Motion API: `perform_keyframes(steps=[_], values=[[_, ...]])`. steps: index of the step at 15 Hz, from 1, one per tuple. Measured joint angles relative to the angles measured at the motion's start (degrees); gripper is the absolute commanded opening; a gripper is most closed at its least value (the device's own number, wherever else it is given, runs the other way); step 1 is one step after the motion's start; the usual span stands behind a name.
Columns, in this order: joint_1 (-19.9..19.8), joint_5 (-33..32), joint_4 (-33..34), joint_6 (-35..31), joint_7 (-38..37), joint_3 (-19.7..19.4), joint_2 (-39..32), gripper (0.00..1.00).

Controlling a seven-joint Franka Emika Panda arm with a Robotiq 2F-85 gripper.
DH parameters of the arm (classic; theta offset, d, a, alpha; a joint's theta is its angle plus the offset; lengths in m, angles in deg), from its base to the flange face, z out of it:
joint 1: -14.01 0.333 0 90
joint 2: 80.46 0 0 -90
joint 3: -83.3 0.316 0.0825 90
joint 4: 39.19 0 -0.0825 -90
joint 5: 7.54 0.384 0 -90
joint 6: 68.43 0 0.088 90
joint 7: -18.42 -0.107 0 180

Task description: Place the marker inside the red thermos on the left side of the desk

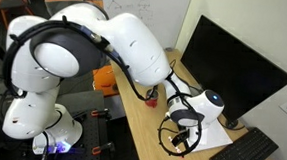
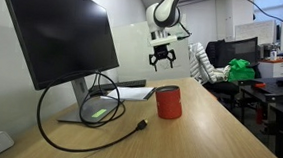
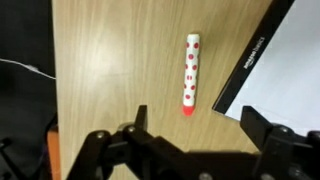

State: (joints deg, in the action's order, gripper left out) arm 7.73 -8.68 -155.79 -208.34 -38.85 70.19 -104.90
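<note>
The marker (image 3: 190, 72) is a slim white stick with red dots and a red tip. It lies on the light-wood desk (image 3: 110, 60) beside the dark edge of a white paper pad (image 3: 285, 70). My gripper (image 3: 195, 125) hangs above the marker, open and empty, its fingers spread on both sides below the red tip. In one exterior view the gripper (image 2: 163, 58) (image 1: 180, 139) hovers over the far part of the desk. The red thermos (image 2: 168, 101) stands upright on the desk (image 2: 198, 133), nearer the camera than the gripper. It also shows in an exterior view (image 1: 153, 96), mostly in view beside the arm.
A large black monitor (image 2: 55, 28) stands on the desk with a looped black cable (image 2: 89, 110) at its base. A black keyboard (image 1: 244, 153) lies near the monitor (image 1: 235, 66). An orange object (image 1: 104, 80) sits off the desk. Chairs and clutter stand beyond the desk's far end.
</note>
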Motion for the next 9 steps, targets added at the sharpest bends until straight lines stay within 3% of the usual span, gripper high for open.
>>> perform_keyframes(steps=[9], values=[[-0.4,4.8,9.6,-6.5,6.6,-0.2,-14.6,1.00]])
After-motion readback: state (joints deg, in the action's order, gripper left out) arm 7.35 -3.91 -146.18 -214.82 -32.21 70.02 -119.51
